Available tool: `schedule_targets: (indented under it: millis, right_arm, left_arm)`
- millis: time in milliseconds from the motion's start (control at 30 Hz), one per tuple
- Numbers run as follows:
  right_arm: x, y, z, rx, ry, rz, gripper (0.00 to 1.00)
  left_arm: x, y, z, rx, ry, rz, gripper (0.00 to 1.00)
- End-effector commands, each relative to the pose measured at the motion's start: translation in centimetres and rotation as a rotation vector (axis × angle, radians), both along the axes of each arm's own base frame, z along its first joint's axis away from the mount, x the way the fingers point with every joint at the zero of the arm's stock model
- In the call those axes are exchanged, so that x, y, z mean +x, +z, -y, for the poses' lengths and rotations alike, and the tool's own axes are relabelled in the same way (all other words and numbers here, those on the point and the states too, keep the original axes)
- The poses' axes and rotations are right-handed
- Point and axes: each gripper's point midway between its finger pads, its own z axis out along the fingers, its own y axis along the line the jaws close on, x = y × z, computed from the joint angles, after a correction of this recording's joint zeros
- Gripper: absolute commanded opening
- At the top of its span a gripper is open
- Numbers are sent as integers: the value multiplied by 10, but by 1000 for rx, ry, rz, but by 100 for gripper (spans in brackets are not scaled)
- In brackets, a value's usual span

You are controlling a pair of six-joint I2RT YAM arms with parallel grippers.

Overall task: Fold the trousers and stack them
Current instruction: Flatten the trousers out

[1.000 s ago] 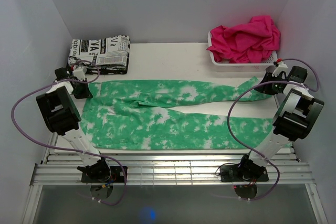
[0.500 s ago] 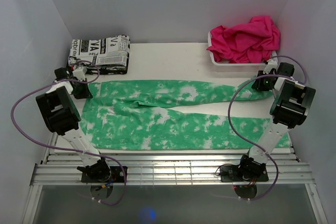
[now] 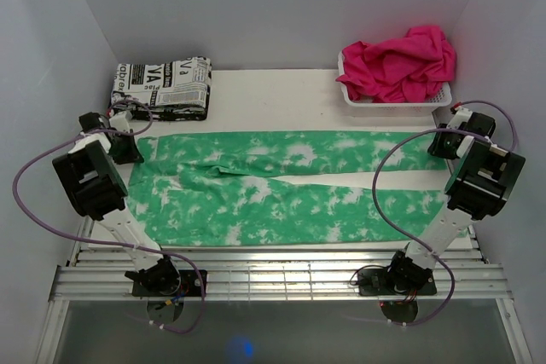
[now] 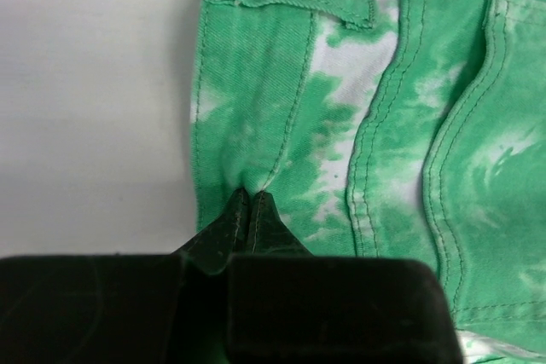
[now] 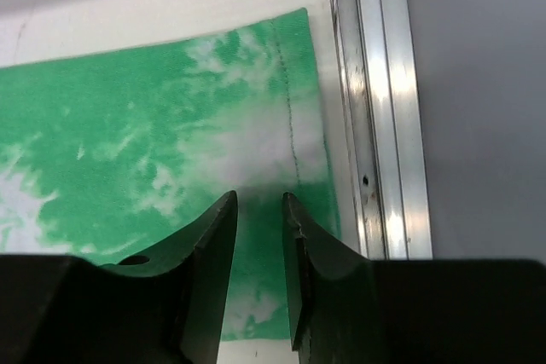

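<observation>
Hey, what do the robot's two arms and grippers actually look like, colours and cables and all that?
Both arms match: the left arm and right arm have boxy black joint housings, white links and black bases. A thin purple cable loops alongside each. The left gripper and right gripper have matte black fingers that taper to narrow tips.

Matt stitched cloth trousers point(image 4: 401, 125), shiny metal rail point(image 5: 375, 83)

Seen from above, the right arm point(image 3: 478, 181) hides the near leg end of the trousers point(image 3: 281, 202). In the wrist view the right gripper point(image 5: 260, 200) is open near the hem; it is not pinching the cloth.
</observation>
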Motion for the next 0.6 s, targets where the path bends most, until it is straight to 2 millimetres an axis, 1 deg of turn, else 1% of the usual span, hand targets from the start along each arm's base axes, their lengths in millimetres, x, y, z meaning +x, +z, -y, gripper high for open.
schedule_targets:
  millis: [0, 33, 67, 100, 133, 167, 200, 233, 267, 300, 333, 367, 400, 467, 500, 533, 567]
  right_arm:
    - [-27, 14, -3, 24, -31, -19, 34]
    - [-34, 14, -14, 64, 1, -38, 34]
    - [-36, 15, -18, 65, 32, -43, 33]
    - [-37, 22, -23, 71, 61, -32, 33]
    - [-42, 23, -28, 83, 86, -48, 33]
    - [-41, 33, -28, 54, 130, -31, 33]
    - [-39, 41, -34, 65, 174, -10, 36]
    - [-39, 46, -36, 62, 199, -2, 37]
    - [-37, 59, -38, 55, 220, 9, 40]
    - [-35, 68, -44, 60, 265, 34, 41]
    - [-35, 75, -49, 66, 295, 45, 41]
    - [-38, 85, -59, 85, 328, 42, 40]
    - [-39, 92, -70, 99, 394, 58, 39]
    - [-45, 97, -85, 116, 448, 44, 39]
    - [-53, 99, -103, 148, 494, 27, 38]
    - [-55, 99, -110, 141, 527, 23, 38]
    - [-58, 98, -116, 150, 540, 14, 38]
  left_arm:
    - [-33, -19, -41, 71, 101, -136, 0]
    - [-31, -17, -43, 67, 101, -128, 0]
    - [-29, -13, -43, 63, 98, -112, 0]
    - [-28, -6, -44, 37, 90, -90, 0]
    - [-20, 4, -26, -58, 26, -29, 4]
    - [-23, 9, -16, -90, -29, -24, 14]
    - [-20, 22, -8, -112, -72, 18, 28]
    - [-17, 34, -2, -132, -108, 57, 52]
    - [-16, 47, 12, -180, -171, 103, 71]
    - [-13, 65, 17, -174, -201, 146, 80]
    - [-10, 79, 22, -171, -235, 181, 85]
    - [-11, 91, 32, -188, -279, 215, 85]
    - [-11, 108, 42, -170, -323, 254, 85]
    - [-14, 123, 59, -158, -401, 286, 81]
    - [-18, 127, 80, -145, -494, 290, 79]
    - [-23, 131, 95, -141, -557, 299, 76]
    - [-32, 136, 112, -131, -611, 309, 68]
